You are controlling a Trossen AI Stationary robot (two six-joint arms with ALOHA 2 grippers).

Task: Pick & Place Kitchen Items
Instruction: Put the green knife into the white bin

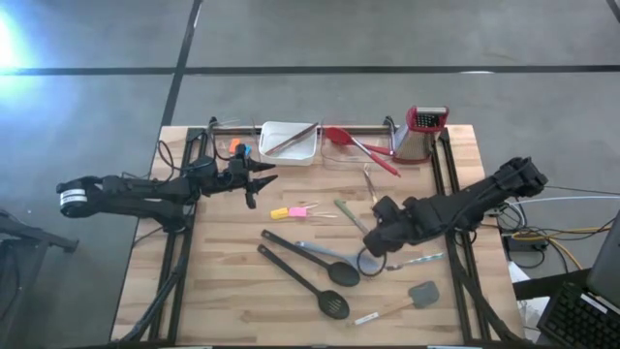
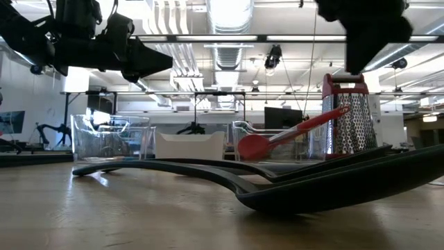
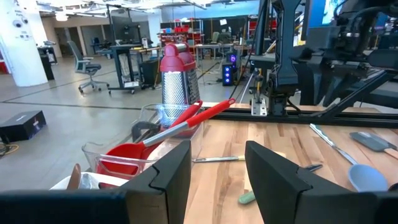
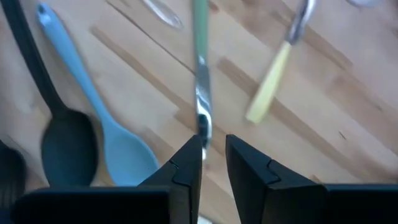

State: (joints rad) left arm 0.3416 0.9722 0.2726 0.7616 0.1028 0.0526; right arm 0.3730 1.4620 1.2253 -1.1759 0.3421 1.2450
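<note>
Across the wooden desk point(image 1: 232, 291) many kitchen items lie loose, so by my judgement the sorting is only partly done. Along the far edge stand a white tray point(image 1: 287, 147) with thin metal tongs point(image 1: 291, 138) resting in it, a clear container point(image 3: 140, 140) holding a red spatula point(image 1: 360, 147), and a red-topped metal grater point(image 1: 423, 131). Left to move, near the middle and the near edge: two black long-handled spoons point(image 1: 308, 258), one of them slotted, one pale blue-grey spoon point(image 4: 102, 118), one grey spatula point(image 1: 422, 293) with a light handle, one green-handled utensil point(image 1: 351, 215), one yellow-handled utensil point(image 4: 272, 87), and small yellow and pink pieces point(image 1: 289, 211). Small orange and blue pieces point(image 1: 238, 148) sit close to the far edge beside the tray. The left tool point(image 1: 260, 180) hangs above the desk near the far left area, just short of the tray, its jaws moderately apart and holding nothing; the left wrist view looks between them toward the grater and the red spatula. The right tool point(image 4: 213, 163) hangs well above the middle right of the desk, pointing down, its jaws only narrowly apart and empty, with the metal end of the green-handled utensil lying right at the gap between its tips. That utensil seems to be the next thing picked up, though the tool has not closed on it yet
</note>
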